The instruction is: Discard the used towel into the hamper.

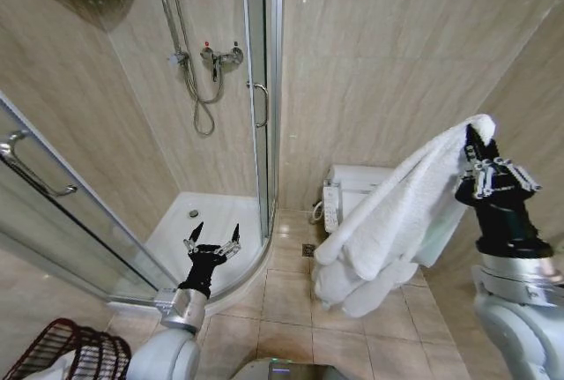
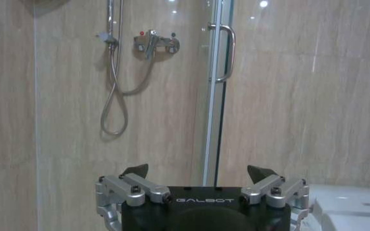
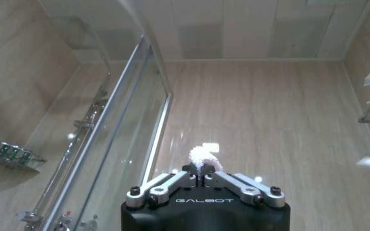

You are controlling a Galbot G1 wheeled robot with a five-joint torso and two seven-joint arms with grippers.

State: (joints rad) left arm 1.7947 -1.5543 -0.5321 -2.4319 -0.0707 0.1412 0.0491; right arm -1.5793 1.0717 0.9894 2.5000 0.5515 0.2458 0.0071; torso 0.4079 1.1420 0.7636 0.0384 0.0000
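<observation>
Overhead, right gripper (image 1: 477, 139) fingers clamped the white towel (image 1: 397, 221), which draped below them; left gripper (image 1: 211, 241) fingers stood apart, hamper (image 1: 66, 349) low beside.

towel (image 1: 401, 221) fluffy white terry cloth; hamper (image 1: 75, 349) dark wire mesh; shower door (image 1: 260, 89) glossy glass, chrome frame.

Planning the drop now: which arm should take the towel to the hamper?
Right. Its gripper already pinches the towel; the left gripper is open and empty, though the hamper sits low on the robot's left.
</observation>
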